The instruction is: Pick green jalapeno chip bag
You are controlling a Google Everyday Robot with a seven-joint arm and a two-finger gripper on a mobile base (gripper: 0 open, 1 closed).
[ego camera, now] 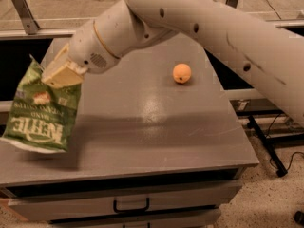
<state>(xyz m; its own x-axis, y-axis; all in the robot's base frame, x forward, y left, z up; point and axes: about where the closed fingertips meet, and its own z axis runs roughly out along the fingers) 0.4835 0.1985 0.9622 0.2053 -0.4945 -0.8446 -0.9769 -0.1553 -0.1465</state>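
The gripper [58, 74] clamps one green jalapeno chip bag [40, 120] above the table's [142, 132] left edge; one orange [182, 73] sits toward the far right corner.

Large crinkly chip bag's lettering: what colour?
White, on the crinkly green chip bag the gripper holds at left; camera view.

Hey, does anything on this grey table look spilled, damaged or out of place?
Nothing looks spilled or torn. The only odd sight: the green jalapeno chip bag dangles by one end from the end effector over the left edge of the table, lettering upside down. The orange sits alone farther right.
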